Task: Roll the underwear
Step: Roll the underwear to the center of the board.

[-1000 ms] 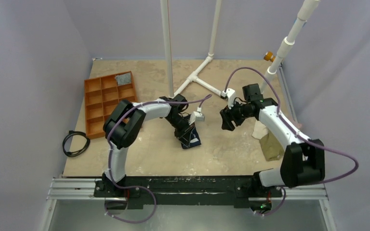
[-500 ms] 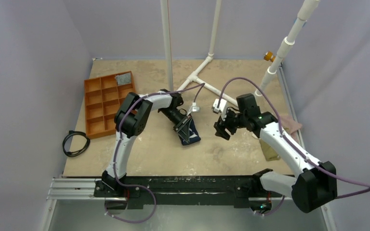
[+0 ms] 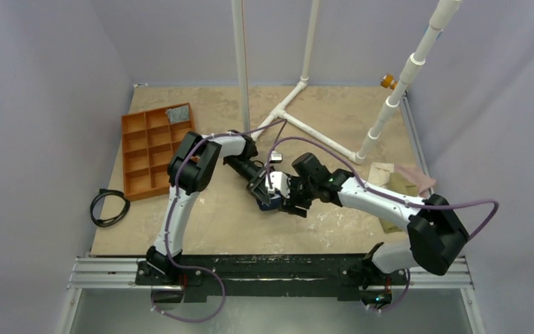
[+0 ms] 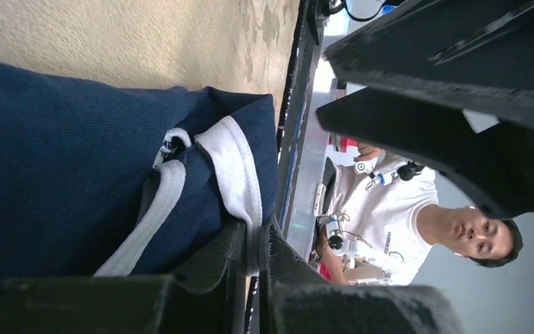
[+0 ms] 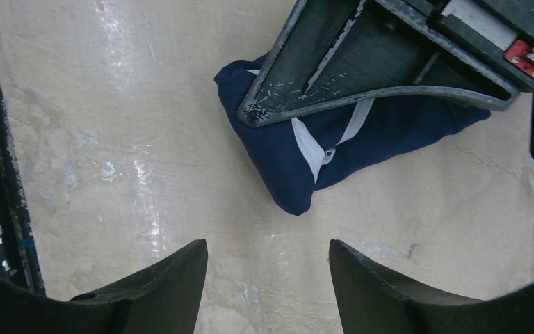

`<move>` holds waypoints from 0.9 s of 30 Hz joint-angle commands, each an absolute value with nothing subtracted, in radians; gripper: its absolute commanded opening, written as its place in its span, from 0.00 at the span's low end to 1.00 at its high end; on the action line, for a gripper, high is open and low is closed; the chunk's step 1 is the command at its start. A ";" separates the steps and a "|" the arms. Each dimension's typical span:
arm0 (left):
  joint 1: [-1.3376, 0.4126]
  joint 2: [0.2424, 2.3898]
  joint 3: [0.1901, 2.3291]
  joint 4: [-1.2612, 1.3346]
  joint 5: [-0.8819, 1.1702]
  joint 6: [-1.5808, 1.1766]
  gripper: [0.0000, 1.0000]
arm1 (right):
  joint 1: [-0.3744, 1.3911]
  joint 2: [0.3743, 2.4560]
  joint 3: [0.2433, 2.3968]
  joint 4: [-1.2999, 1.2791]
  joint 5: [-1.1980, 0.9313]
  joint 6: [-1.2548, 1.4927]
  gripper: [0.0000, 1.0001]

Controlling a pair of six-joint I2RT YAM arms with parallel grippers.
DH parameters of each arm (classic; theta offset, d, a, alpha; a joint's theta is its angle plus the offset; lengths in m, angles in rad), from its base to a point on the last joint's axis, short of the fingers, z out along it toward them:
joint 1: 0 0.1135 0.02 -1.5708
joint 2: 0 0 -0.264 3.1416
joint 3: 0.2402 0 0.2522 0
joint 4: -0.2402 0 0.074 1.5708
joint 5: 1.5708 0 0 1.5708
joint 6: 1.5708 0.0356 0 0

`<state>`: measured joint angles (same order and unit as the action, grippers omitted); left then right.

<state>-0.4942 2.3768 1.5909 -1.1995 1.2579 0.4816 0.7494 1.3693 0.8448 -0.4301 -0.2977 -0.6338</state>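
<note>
One tan tabletop (image 3: 215,223) carries everything. Orange tray (image 3: 124,156) sits well apart from the underwear (image 5: 271,153), off to its left in top view. Underwear is a bunched navy bundle, white trim showing. Left gripper (image 4: 254,243) is on it, jaws pinching the trim. Right gripper (image 5: 268,257) is just beside it, jaws spread, holding nothing.

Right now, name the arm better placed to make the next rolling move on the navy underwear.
Right, probably. The left gripper is shut on the white trim of the underwear, so it is busy holding the fold. The right gripper hangs open above the table beside it, touching nothing.
</note>
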 commanded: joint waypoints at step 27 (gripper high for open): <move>-0.485 2.389 1.601 -1.146 1.270 0.412 0.00 | 0.876 1.612 0.913 -0.236 -0.167 -0.738 0.49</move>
<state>-0.4919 2.3833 1.5909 -1.1568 1.2518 0.4068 0.8669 1.5970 0.8772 -0.2668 -0.1665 -0.7242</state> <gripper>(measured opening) 0.043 0.524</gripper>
